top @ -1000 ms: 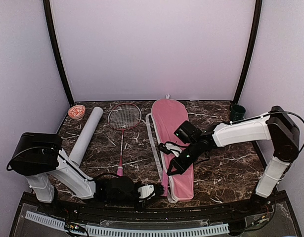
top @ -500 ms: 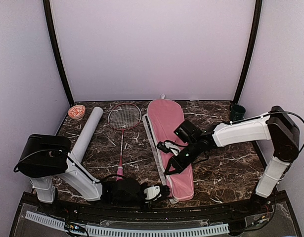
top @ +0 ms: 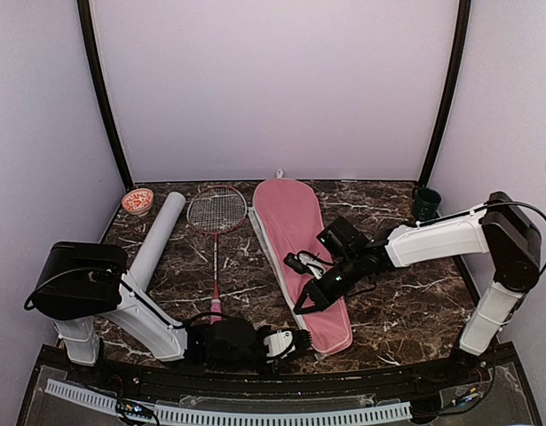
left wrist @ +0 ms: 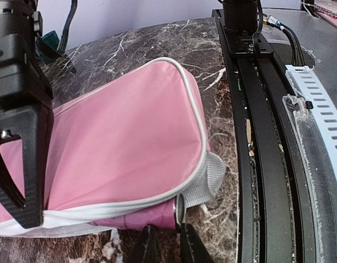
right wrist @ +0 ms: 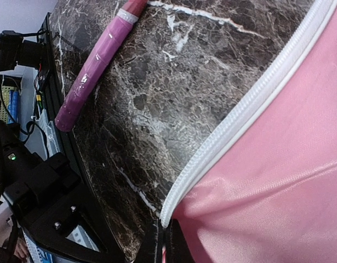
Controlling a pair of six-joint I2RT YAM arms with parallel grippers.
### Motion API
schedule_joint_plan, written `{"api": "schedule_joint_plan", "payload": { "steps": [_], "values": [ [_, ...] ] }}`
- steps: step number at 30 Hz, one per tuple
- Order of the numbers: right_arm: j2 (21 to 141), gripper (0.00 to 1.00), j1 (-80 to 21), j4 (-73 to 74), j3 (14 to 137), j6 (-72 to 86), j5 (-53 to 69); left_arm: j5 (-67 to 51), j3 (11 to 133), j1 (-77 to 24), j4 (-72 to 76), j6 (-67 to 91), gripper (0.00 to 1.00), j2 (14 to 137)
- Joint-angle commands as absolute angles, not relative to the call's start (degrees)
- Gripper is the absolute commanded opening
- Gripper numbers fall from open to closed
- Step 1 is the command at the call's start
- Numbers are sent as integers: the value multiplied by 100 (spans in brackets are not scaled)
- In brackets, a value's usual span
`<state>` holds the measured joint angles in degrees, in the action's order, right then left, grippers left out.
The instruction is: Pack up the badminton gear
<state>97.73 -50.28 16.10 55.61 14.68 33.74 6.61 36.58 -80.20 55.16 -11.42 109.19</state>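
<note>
- Starting at the far left, spotting a small red-and-white round bowl (top: 138, 201) by the back corner, not part of the gear.
- Finding the long white tube (top: 157, 241) near it, flat on the dark marble table (top: 406, 306), out in the open and not packed yet.
- Seeing no shuttlecocks anywhere; maybe inside the tube, but cannot tell.
- Seeing one racket (top: 217, 211) just beside the tube, with a thin red ring and a pink grip pointing to the near edge, not in its bag yet.
- Finding the left gripper (top: 300, 338) low in the middle, at the near end of the bag, nearly closed and seeming to pinch a pink handle (left wrist: 169, 215) poking out of the bag's bottom.
- Guessing at a second racket tucked inside.
- Looking at the pink cover (top: 295, 235): smooth and shiny, shaped like a racket, with a white edge all round, lying flat and a bit slanted, wide end by the back wall, narrow end near.
- Finding the right gripper (top: 302, 307) on the cover's left edge, shut tight right at the white zip; cannot tell about any zip tab between the fingers.
- Judging the job about half done: maybe one racket in, with one racket, the tube and the zip left to do.
- Ending at the far right with a dark green cup (top: 426, 202) by the back corner.
</note>
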Motion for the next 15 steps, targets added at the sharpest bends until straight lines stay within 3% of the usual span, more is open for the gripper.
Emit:
{"api": "schedule_joint_plan", "payload": {
  "steps": [1, 15],
  "values": [
    [9783, 0, -5050, 1409, 5304, 1696, 3796, 1140, 3673, -7954, 6209, -1136, 16, 10692],
    [9326, 0, -5041, 1153, 5257, 2037, 3962, 969, 3825, -7952, 6232, -920, 16, 11156]
  ]
}}
